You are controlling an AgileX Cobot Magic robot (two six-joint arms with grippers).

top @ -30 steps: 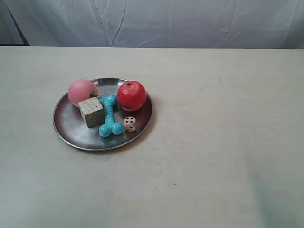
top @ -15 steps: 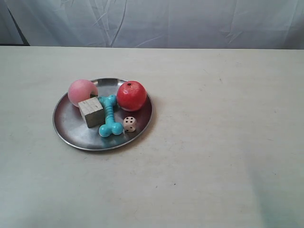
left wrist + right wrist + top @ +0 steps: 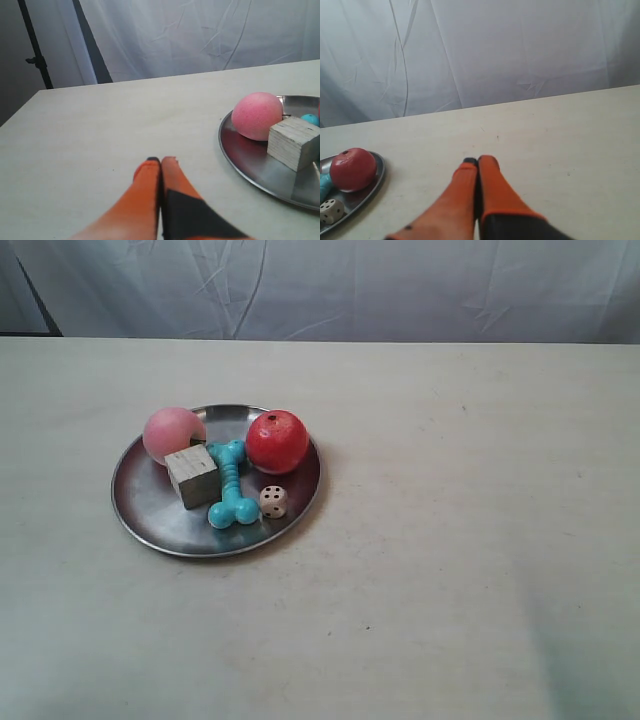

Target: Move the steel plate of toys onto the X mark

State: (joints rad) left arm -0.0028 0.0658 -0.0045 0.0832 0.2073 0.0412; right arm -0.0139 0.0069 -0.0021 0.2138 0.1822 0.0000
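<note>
Both grippers are empty & pinched closed: L gripper has its fingers pressed flat together w/ nothing between, R gripper same. The steel plate sits flat on the table, touching neither set of fingers. It carries the toys: peach, apple, cube, bone toy, die. The relation that matters: plate lies between the two sets of fingertips, ahead of & sideways from each. It's much nearer the L fingertips. In the L wrist view the rim curves close beside them, w/ peach & cube on that part of the dish. From the R fingertips only one edge of the rim shows, w/ apple & die, well apart across bare table. So we judge the L arm the closer one for a rim grab. Plate's round, so no long axis to line up w/; any rim spot works. But the rim is shallow & low, so the fingers would need to open & come in nearly level w/ the tabletop. X mark: we can't pick it out for sure. A tiny dark speck ahead of the R fingertips might be it, too small to tell. If so, the plate has to travel toward the R fingers, away from the L ones.
</note>
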